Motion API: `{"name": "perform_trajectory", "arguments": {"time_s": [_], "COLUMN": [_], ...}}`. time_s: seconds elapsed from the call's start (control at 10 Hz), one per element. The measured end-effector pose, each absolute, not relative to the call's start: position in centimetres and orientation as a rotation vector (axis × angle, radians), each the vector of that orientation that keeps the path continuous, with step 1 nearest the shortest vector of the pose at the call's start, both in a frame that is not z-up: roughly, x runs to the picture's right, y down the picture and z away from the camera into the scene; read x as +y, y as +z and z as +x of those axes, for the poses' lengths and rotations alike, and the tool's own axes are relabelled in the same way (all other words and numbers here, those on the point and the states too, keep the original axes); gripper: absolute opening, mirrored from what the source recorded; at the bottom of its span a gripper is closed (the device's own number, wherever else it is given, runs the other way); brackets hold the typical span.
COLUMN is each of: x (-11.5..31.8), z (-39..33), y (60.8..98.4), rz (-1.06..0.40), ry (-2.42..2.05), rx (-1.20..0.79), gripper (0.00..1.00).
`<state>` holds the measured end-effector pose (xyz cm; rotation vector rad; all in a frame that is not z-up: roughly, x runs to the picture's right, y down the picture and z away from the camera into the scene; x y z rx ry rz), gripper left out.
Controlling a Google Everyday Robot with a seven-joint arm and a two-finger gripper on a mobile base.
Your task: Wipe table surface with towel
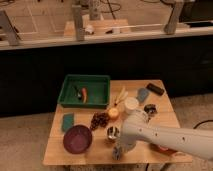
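The table surface (165, 122) is a small, pale wooden, roughly square top with many things on it. A flat grey-blue piece (143, 94) that looks like a folded towel lies near the back right, apart from the gripper. My white arm (160, 137) reaches in from the right over the table's front. My gripper (119, 150) hangs low near the front edge, just in front of a small metal cup (113, 132) and right of a purple bowl (76, 138).
A green tray (67, 100) with a carrot sits at the back left. A green sponge (67, 121), grapes (100, 120), an orange (114, 113), a banana (120, 96), a white cup (131, 104) and a black object (154, 89) crowd the table. A dark counter stands behind.
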<state>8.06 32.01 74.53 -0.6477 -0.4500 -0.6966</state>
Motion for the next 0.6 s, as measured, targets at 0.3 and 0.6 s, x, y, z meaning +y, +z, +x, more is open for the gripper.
{"name": "perform_trajectory", "arguments": {"time_s": [0.3,0.6], "x": [33.7,34.4], "z": [9.0,12.6], "y": [72.3,72.7], "rz": [-0.656,-0.686], "ry": [-0.717,-0.667], "rx": [-0.444,-0.394], "gripper": [0.0,0.0]}}
